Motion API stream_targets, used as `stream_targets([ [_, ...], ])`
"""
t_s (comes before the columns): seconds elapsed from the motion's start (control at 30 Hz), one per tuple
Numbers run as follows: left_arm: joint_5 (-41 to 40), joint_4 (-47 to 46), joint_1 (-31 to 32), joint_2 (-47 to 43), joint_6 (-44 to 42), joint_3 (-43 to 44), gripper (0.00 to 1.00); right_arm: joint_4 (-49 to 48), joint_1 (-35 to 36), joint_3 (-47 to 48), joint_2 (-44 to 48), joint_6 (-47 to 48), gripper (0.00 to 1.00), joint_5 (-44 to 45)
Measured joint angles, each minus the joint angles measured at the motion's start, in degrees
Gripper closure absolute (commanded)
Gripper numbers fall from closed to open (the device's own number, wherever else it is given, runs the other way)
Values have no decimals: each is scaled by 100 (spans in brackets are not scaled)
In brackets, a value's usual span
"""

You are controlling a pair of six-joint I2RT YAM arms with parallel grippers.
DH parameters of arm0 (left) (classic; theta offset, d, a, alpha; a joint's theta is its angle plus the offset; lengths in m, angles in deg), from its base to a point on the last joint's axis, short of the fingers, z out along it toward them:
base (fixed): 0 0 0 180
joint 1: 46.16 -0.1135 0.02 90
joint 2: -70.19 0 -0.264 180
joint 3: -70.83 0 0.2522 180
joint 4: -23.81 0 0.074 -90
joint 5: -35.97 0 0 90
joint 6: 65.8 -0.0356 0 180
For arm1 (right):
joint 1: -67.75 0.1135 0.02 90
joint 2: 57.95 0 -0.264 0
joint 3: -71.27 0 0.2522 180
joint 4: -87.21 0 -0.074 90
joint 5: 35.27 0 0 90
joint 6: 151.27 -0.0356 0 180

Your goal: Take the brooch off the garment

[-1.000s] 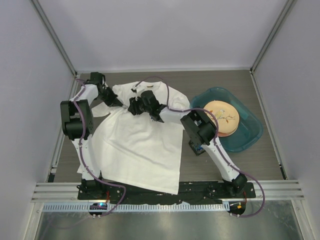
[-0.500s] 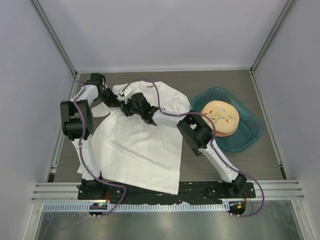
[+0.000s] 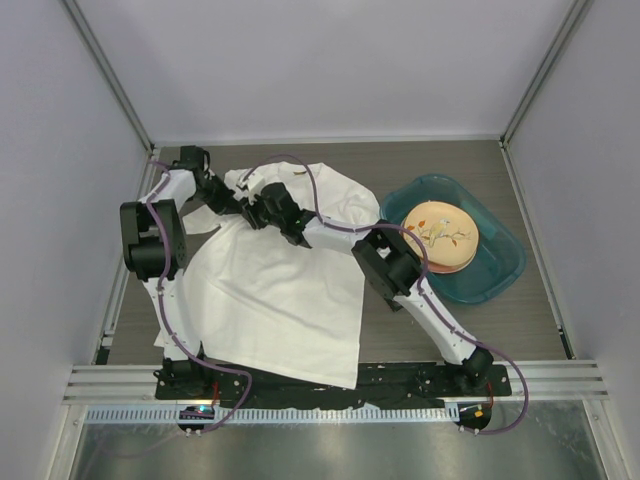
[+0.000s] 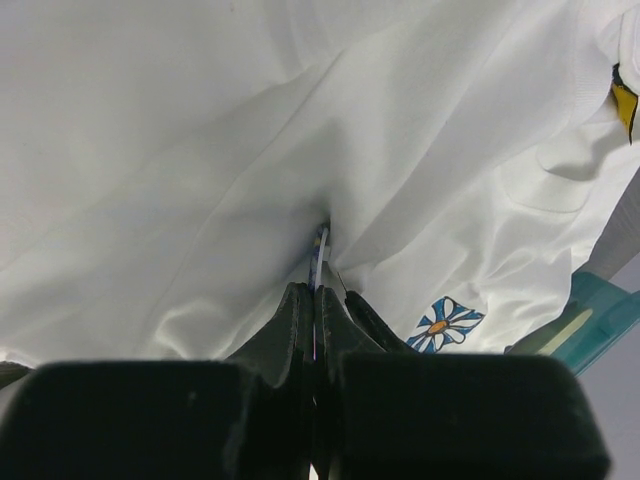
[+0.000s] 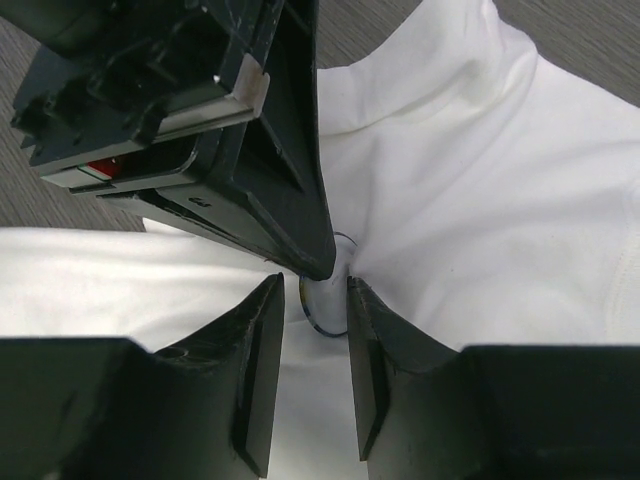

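Note:
The white garment (image 3: 280,300) lies spread on the table, and its chest is bunched up where the two grippers meet. My left gripper (image 3: 238,207) is shut on the brooch (image 4: 320,250), which shows edge-on as a thin blue-and-white sliver between its tips (image 4: 316,290). In the right wrist view the brooch (image 5: 325,312) is a small disc with a dark-blue rim, half under the left gripper's finger (image 5: 290,200). My right gripper (image 5: 313,288) is open, with a finger on each side of the disc and a small gap at both. The flower print (image 4: 447,325) lies just right of the left jaws.
A teal basin (image 3: 500,270) holding a patterned plate (image 3: 440,235) stands at the right of the table; its corner (image 4: 600,310) shows in the left wrist view. The yellowish neck label (image 4: 625,100) is at the collar. Enclosure walls bound the back and both sides.
The right arm has swung left across the shirt to meet the left gripper, and its jaws have narrowed around the brooch. The left arm has stayed put, still shut.

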Motion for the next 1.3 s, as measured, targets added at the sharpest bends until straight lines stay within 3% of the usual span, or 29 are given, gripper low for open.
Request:
stream_targets([
  [0.47,109,-46,-92,-120,127,-46,100,411,15,546,-297,-70,71,275],
  [0.57,131,-90,-92,-133,142,-68,100,498,26,640,-326,-96,77,315],
  [0.7,170,-205,-92,-157,149,-118,99,516,39,664,-328,-168,97,358],
  [0.9,262,-398,-107,-319,72,-310,62,459,-20,664,-328,-627,99,267],
  [0.93,256,-387,-107,-393,26,-334,59,411,-61,656,-328,-756,99,166],
  [1.2,17,-533,-131,-1154,-136,-531,56,-369,-693,638,-494,-2387,99,-1082],
  [1.3,-20,-649,-181,-1257,-114,-697,55,-651,-892,1215,-1036,-3220,99,-1672],
])
